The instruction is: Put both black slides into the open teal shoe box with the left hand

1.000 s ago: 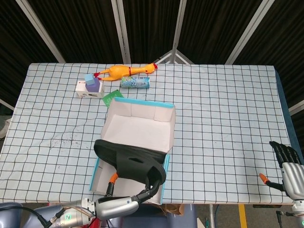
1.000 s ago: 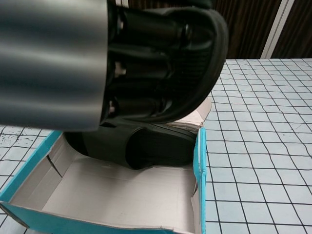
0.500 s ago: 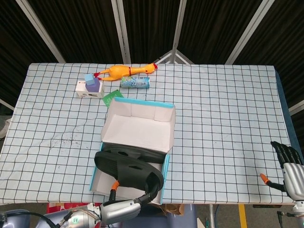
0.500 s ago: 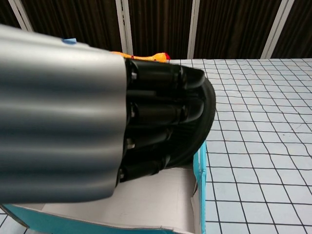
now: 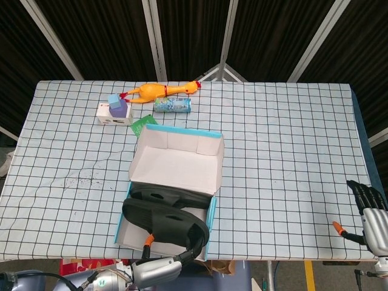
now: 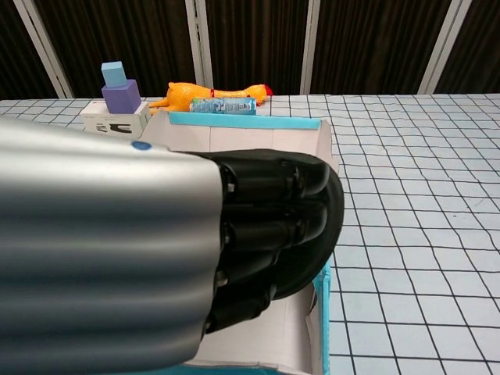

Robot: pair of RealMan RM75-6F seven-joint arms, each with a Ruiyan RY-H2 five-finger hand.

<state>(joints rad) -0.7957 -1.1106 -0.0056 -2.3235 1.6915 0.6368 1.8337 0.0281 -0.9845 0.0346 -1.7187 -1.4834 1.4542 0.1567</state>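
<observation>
We're over the teal shoe box (image 5: pixel 211 213) at the lower middle of the head view, and our left hand (image 5: pixel 176 262) has its dark fingers (image 6: pixel 269 234) curled around the edge of a black slide (image 5: pixel 167 220), gripping it just above the box's front half. The other black slide (image 5: pixel 162 197) already lies inside, toward the back, under the raised lid (image 5: pixel 176 163). We judge these slides light and rubbery, with a broad strap that flexes, so the sole rim by the heel looks like the safest place to hold; pinch the strap alone and the shoe would likely swing. The surface seems matte, not slippery, and nothing here is fragile. From the chest view the back of our left hand fills the lower left of the frame. Our right hand (image 5: pixel 370 209) sits at the lower right edge, fingers apart, holding nothing.
</observation>
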